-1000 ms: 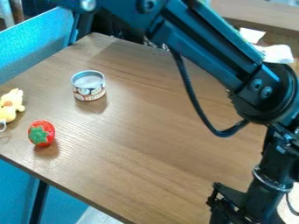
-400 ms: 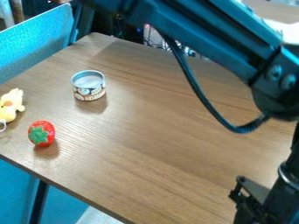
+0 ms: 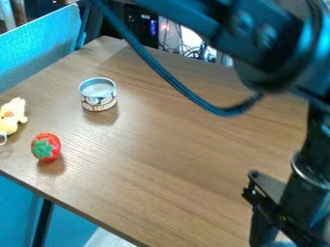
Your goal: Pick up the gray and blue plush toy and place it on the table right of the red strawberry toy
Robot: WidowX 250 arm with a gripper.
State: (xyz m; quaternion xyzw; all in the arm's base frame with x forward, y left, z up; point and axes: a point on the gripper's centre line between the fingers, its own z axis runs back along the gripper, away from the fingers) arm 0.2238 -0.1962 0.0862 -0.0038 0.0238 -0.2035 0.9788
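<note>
A squat, silver-topped can [image 3: 98, 95] stands upright on the table's [image 3: 174, 159] far left, beyond a red strawberry [image 3: 46, 146]. My arm [image 3: 274, 58] has risen; whether its gripper [image 3: 287, 224], near right, is open or closed, I cannot tell.

yellow toy [image 3: 11, 117] cut off at left, black arm [image 3: 266, 36] at right

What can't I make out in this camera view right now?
All in the camera view:
- Yellow plush toy: cut off by the left edge.
- Silver-topped tin can: far side hidden by its near side; the label's fine print is too small.
- Black robot arm: lower end cut off by the bottom edge.
- Brown wood-grain table: right part hidden behind the arm.
</note>
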